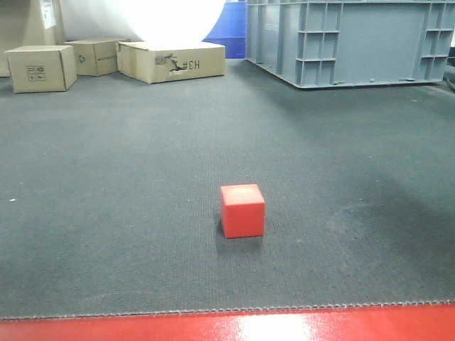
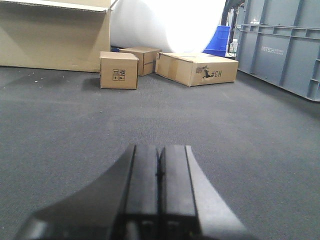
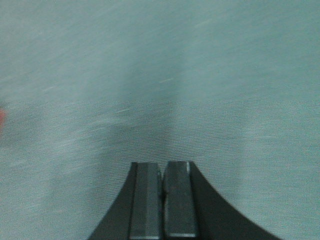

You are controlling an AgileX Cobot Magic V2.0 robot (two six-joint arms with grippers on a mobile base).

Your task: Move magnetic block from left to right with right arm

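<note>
The magnetic block, a small bright-red cube, rests alone on the dark grey mat near the middle front of the exterior view. Neither arm shows in that view. A thin red sliver of the magnetic block sits at the far left edge of the right wrist view. My right gripper is shut and empty, looking down on bare mat well to the right of the block. In the left wrist view, my left gripper is shut with nothing in it, well above the mat and pointing toward the boxes.
Brown cardboard boxes stand at the back left. A large grey plastic crate fills the back right, with a blue bin behind it. A red strip borders the mat's front edge.
</note>
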